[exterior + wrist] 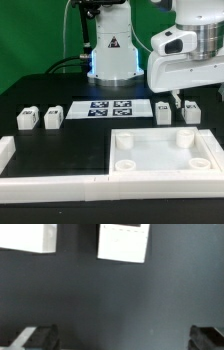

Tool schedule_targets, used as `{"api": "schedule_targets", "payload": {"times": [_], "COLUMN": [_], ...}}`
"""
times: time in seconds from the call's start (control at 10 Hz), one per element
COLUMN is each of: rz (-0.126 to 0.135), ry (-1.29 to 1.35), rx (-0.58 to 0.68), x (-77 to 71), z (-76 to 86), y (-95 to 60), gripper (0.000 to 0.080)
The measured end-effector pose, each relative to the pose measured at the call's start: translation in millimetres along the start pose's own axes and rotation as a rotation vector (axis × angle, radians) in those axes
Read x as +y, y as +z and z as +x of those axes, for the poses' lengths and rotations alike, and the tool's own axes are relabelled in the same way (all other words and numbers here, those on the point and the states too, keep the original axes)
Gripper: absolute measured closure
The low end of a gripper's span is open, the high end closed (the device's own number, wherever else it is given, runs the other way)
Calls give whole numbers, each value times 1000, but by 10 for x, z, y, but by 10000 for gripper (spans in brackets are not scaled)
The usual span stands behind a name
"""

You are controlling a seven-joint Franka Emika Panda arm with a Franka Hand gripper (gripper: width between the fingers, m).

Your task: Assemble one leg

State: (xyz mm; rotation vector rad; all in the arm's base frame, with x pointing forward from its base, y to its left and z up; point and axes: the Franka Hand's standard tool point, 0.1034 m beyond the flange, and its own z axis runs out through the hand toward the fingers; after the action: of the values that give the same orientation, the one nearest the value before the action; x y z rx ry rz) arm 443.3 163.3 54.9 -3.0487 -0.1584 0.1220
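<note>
Black bench (60, 95), with the marker board (110, 107) lying flat near its middle. To the exterior view's left of the marker board, two small white blocks standing apart from each other: the outer left leg (27, 119) and the inner left leg (52, 117), the inner one near the board's end. To the exterior view's right of the marker board, two more of the same: the inner right leg (164, 112), just beside the board's end, and the outer right leg (189, 112), a little further off. All four loose on the bench, none fitted. On the camera's side of the marker board, a large white square tabletop (160, 152) lying flat with round sockets at its corners, all of them empty. Just beside the tabletop, and also on the camera's side of the marker board, a white U-shaped fence (40, 182). Behind the marker board, the arm's base (110, 50). Above the two right legs, the tool (183, 98) hanging clear of them. In the wrist view, the tool (122, 336) with its fingertips (35, 336) spread wide, only bare bench between them. Two legs lie beyond the fingertips, side by side with a gap between, well apart from the tool. Impossible to tell which of the two is which there.
</note>
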Motion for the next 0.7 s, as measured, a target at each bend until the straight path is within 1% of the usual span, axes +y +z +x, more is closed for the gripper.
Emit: {"api": "schedule_targets", "payload": {"times": [0.1, 0.2, 0.3, 0.4, 0.5, 0.6, 0.7], "rz": [-7, 0, 20, 20, 21, 26, 26], "ry": [14, 67, 111, 116, 114, 111, 103], "rx": [-66, -221, -337, -465, -583, -649, -765], "x": [16, 8, -25, -23, -38, -58, -63], "z": [-80, -173, -189, -255, -275, -244, -315], "y": [18, 10, 47, 86, 96, 116, 105], "gripper": [150, 150, 150, 150, 150, 150, 150]}}
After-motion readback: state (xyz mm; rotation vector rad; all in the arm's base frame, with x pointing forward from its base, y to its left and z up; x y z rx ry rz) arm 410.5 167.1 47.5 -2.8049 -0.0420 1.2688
